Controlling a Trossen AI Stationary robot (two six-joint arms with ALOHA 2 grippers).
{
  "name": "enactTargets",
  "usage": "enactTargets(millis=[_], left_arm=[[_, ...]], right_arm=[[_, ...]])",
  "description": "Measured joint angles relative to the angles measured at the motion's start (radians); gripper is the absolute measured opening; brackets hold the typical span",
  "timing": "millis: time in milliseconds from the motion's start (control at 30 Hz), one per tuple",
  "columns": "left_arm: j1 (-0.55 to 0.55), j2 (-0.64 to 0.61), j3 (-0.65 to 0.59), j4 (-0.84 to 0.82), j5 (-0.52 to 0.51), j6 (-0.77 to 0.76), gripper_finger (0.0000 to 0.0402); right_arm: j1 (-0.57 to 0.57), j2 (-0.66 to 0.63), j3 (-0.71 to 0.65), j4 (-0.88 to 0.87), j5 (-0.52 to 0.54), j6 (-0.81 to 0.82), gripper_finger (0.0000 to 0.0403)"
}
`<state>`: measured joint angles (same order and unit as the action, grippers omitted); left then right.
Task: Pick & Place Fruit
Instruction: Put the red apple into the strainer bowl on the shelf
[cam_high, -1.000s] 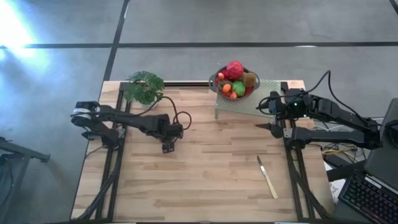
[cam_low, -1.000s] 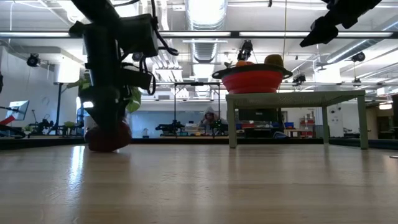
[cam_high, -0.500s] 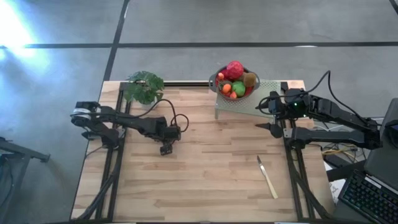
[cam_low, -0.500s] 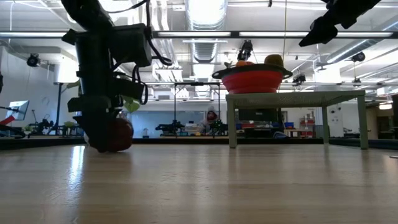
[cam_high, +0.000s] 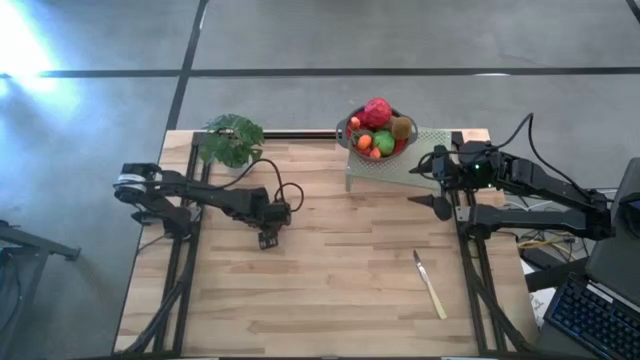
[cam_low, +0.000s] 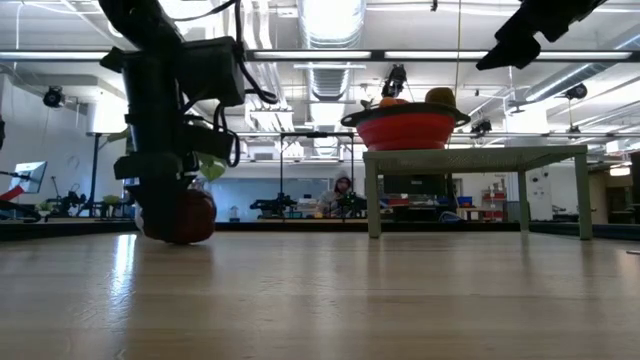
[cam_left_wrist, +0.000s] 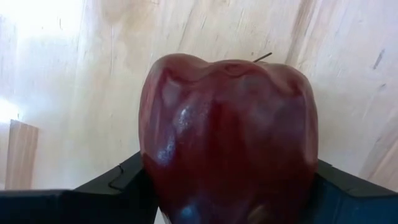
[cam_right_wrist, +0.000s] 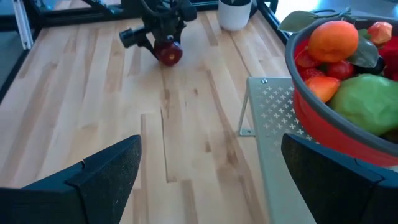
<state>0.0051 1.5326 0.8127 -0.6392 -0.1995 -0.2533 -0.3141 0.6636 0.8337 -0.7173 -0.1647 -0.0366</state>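
A dark red apple (cam_left_wrist: 227, 137) rests on the wooden table (cam_high: 340, 290) left of the middle; it also shows in the low view (cam_low: 190, 216). My left gripper (cam_high: 268, 238) stands over it, pointing steeply down, shut on it. My right gripper (cam_high: 432, 187) hangs open and holds nothing, above the table beside a pale green stand (cam_high: 420, 160). On that stand sits a red bowl (cam_right_wrist: 336, 124) of fruit: a magenta-red one (cam_high: 377, 110), a green one (cam_high: 384, 142), an orange one (cam_high: 364, 142) and a brown one (cam_high: 402, 127). My left gripper pinches the apple between its two fingers, one on each of two opposite sides (cam_left_wrist: 152, 168). The fingers (cam_left_wrist: 118, 183) come from above, pointing steeply down. The apple's underside (cam_low: 180, 238) sits on the table.
A potted plant (cam_high: 230, 140) stands at the table's far left corner. A pale-handled knife (cam_high: 431, 285) lies on the near right part of the table. Bare wood (cam_high: 340, 220) lies between the apple and the stand.
My left gripper has come down around the apple, so that its fingers now reach the apple's sides near the table. The apple has stayed on the table.
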Motion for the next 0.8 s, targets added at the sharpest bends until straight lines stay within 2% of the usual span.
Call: enactTargets(millis=[167, 367, 467, 800], left_arm=[[-0.002, 0.000, 0.000, 0.023, 0.026, -0.032, 0.0277], [-0.017, -0.001, 0.000, 0.169, 0.102, -0.037, 0.0277], [-0.025, -0.001, 0.000, 0.297, 0.139, -0.038, 0.0277], [-0.055, -0.001, 0.000, 0.866, 0.125, 0.007, 0.0277]], right_arm=[[0.003, 0.001, -0.007, 0.002, -0.001, 0.015, 0.0382], [0.034, -0.001, -0.040, 0.045, -0.002, 0.032, 0.0382], [0.065, 0.000, -0.060, 0.085, -0.002, 0.037, 0.0382], [0.188, 0.015, -0.087, 0.198, 0.006, 0.066, 0.0382]])
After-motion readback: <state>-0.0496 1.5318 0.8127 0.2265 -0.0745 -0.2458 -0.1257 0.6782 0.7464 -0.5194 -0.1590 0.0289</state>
